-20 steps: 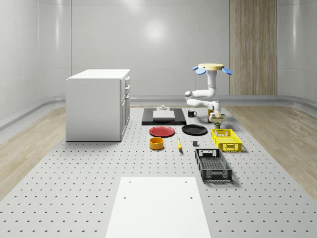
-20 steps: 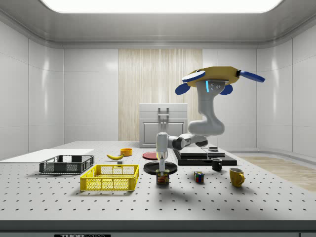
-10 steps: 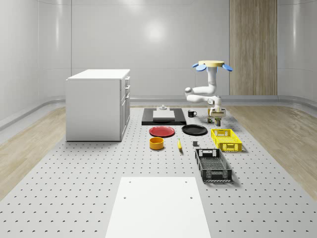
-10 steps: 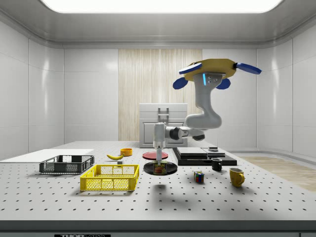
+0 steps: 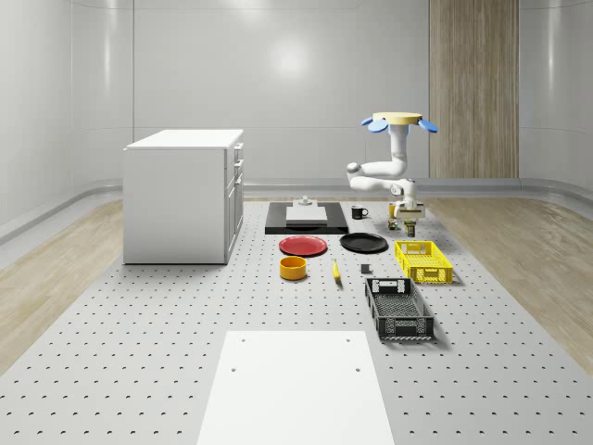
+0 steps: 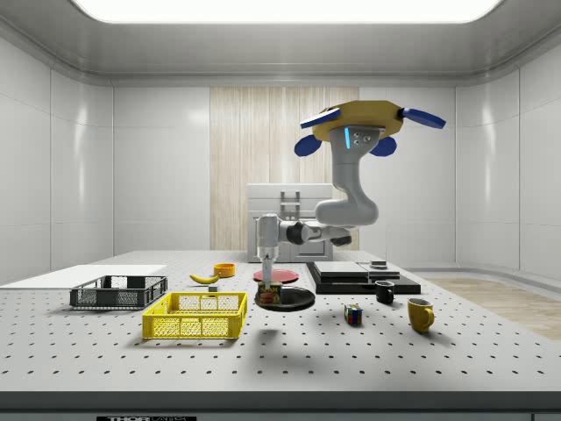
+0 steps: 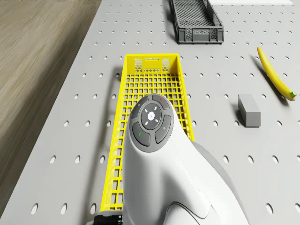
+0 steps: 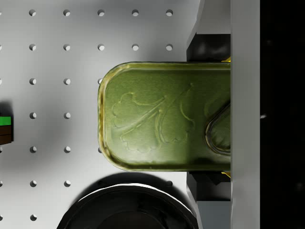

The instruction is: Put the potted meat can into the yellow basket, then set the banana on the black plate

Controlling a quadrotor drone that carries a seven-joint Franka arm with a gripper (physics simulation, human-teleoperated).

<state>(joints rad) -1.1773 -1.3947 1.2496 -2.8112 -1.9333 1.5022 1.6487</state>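
Note:
The potted meat can (image 6: 269, 296), green-topped in the wrist view (image 8: 162, 121), hangs clear of the table with my gripper (image 6: 268, 288) shut on it. One dark finger (image 8: 209, 47) presses each long side. In the side view it hangs just right of the yellow basket (image 6: 196, 316), in front of the black plate (image 6: 298, 301). The drone (image 5: 400, 120) hovers past the basket's (image 5: 423, 260) far end, arm bent down to the gripper (image 5: 408, 217). The banana (image 5: 335, 270) lies on the table left of the basket (image 7: 151, 84). The plate's rim (image 8: 128, 191) sits below the can.
A black crate (image 5: 398, 308) lies in front of the basket. A red plate (image 5: 304, 246), an orange bowl (image 5: 293, 268) and a white cabinet (image 5: 183, 195) stand to the left. A grey block (image 7: 249, 109), Rubik's cube (image 6: 352, 314), black mug (image 6: 384, 292) and yellow mug (image 6: 420, 314) are nearby.
The can has risen off the table in the shut gripper. Drone, arm and can have shifted toward the side view's left, closer to the yellow basket.

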